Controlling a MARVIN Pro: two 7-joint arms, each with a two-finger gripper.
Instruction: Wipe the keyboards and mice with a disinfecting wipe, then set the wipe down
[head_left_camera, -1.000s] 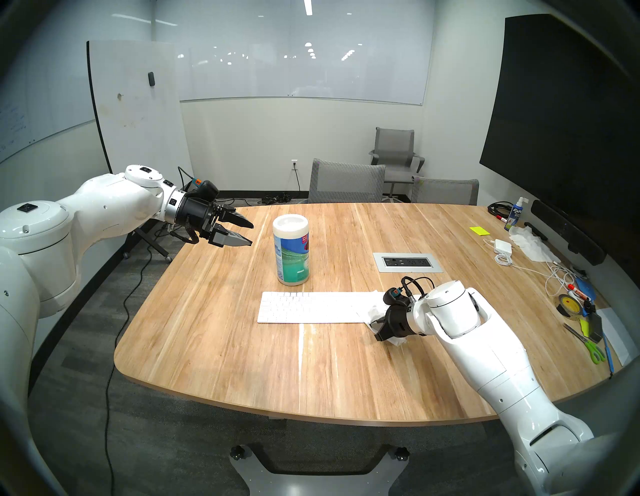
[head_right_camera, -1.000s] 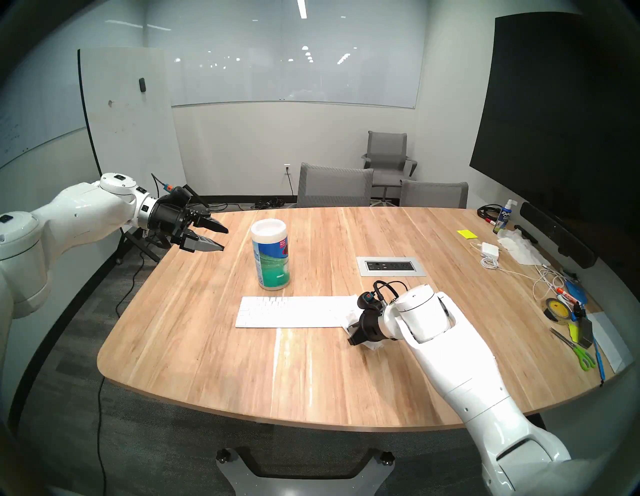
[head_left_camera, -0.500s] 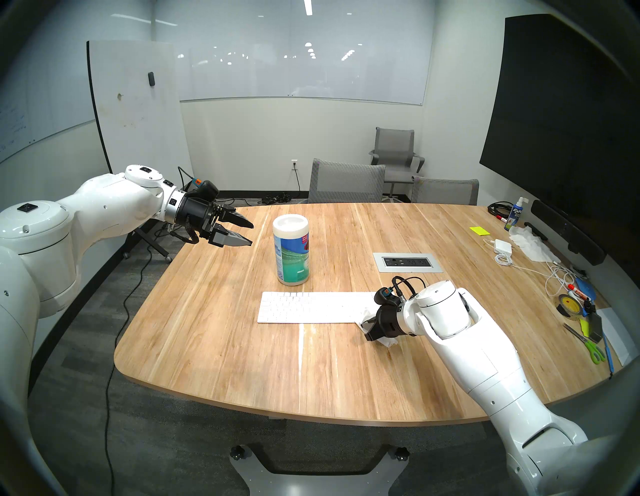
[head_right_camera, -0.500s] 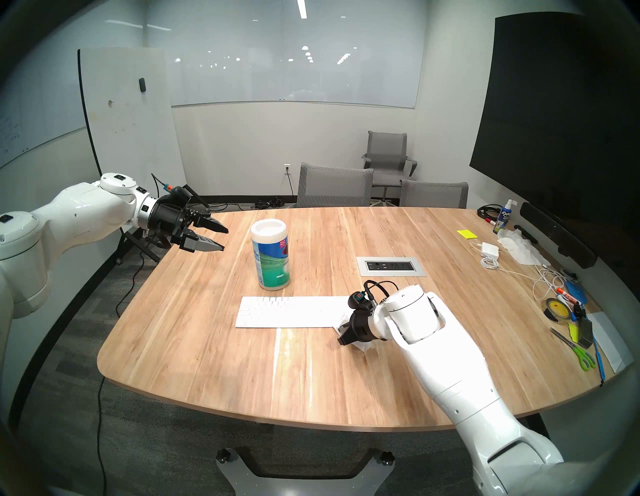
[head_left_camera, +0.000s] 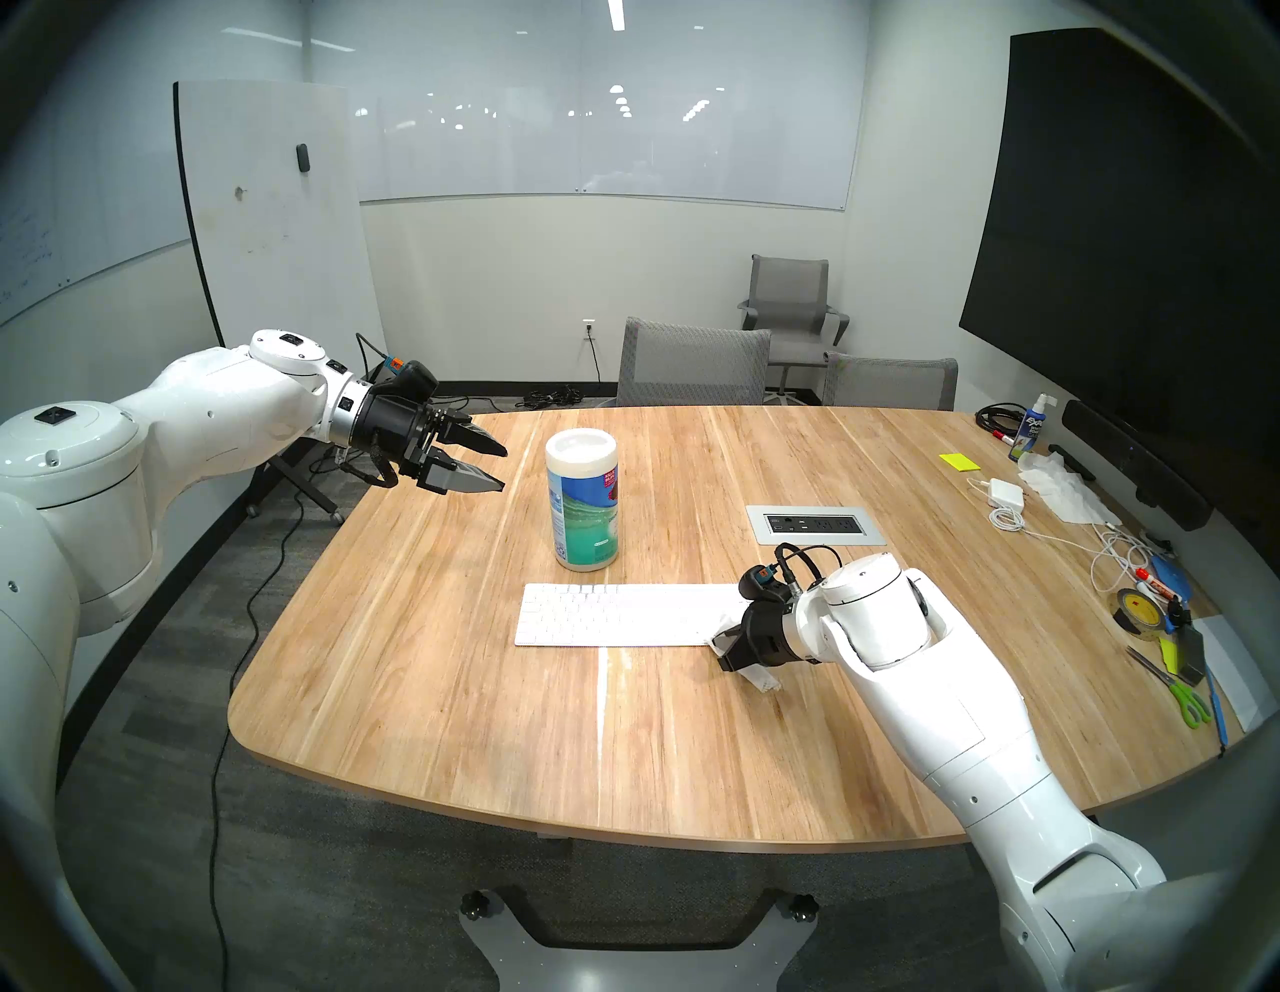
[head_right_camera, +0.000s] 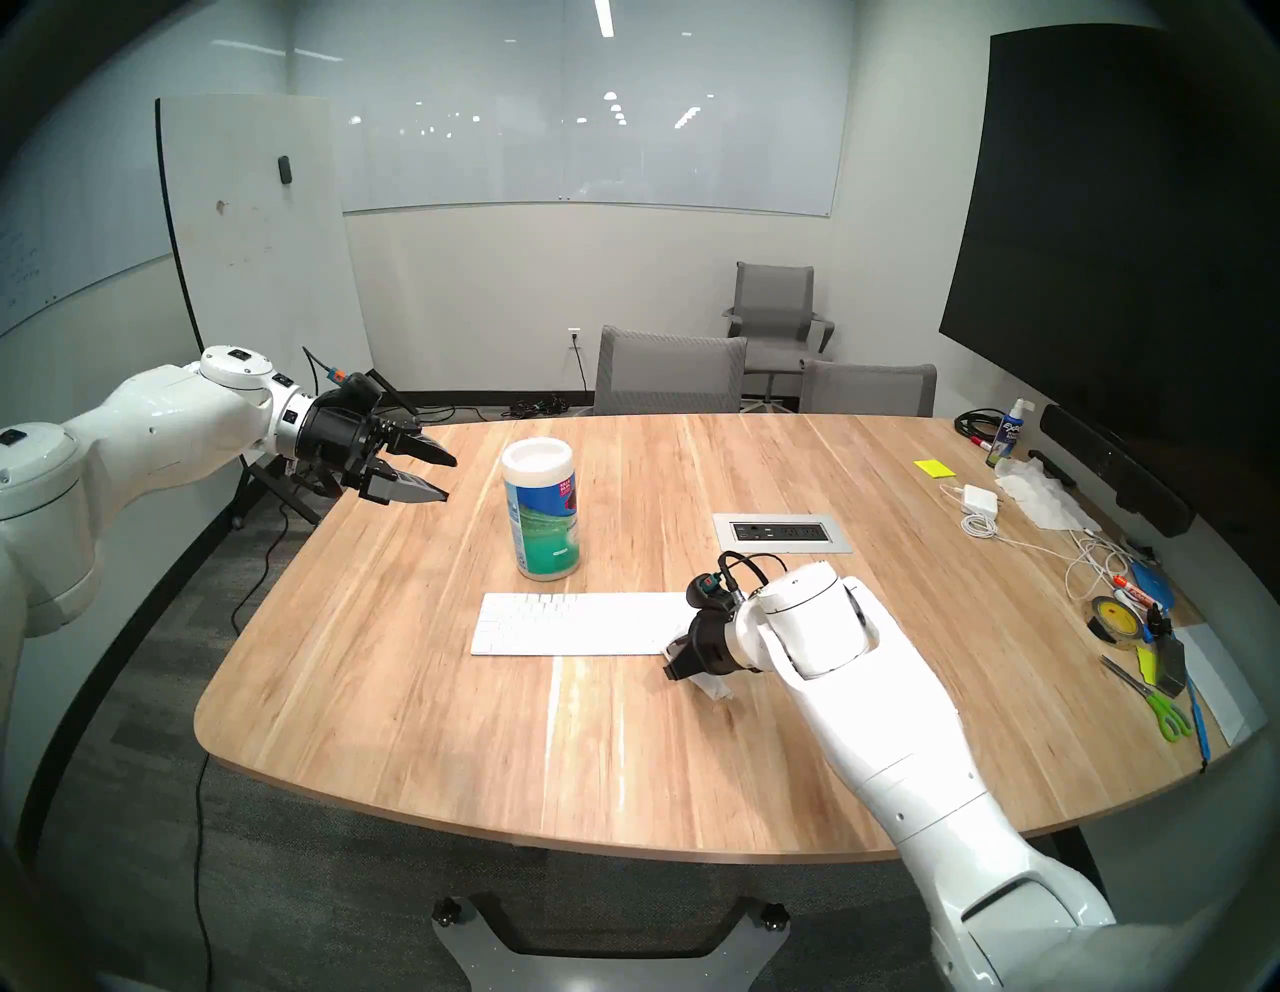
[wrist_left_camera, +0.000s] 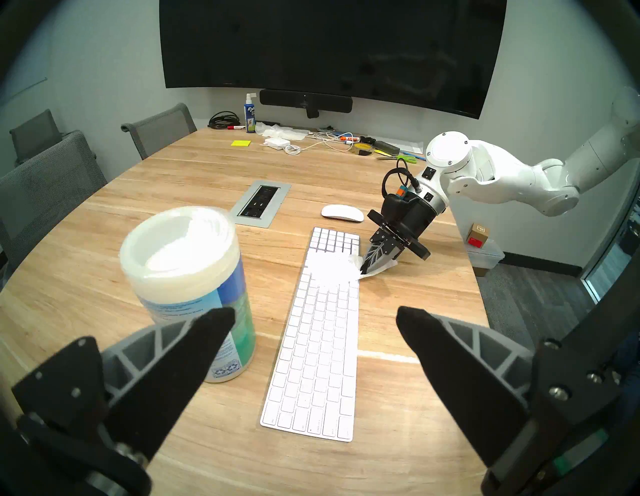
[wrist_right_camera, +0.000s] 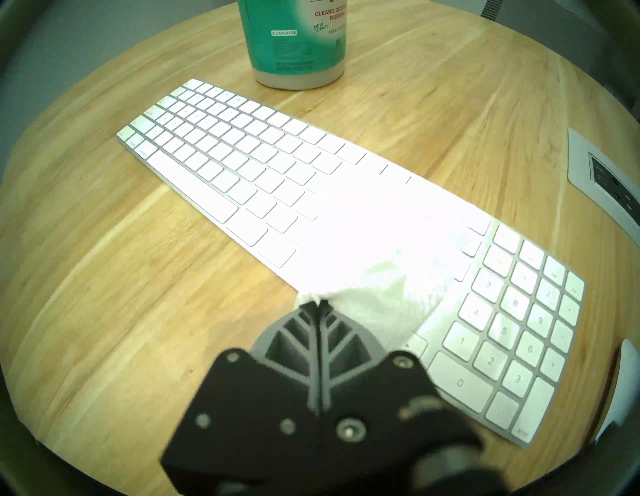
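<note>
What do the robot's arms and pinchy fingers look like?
Both arms are smooth, glossy white with rounded joints. The left gripper and right gripper are black, with pointed fingers on grey ribbed backs. A looping black cable with an orange plug sits at each wrist.

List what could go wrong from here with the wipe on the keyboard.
1. The right gripper pinches only a corner of the wipe, so it may slip free.
2. Dragging may shove the thin keyboard toward the wipes canister.
3. The mouse looks untouched and could get skipped.
</note>
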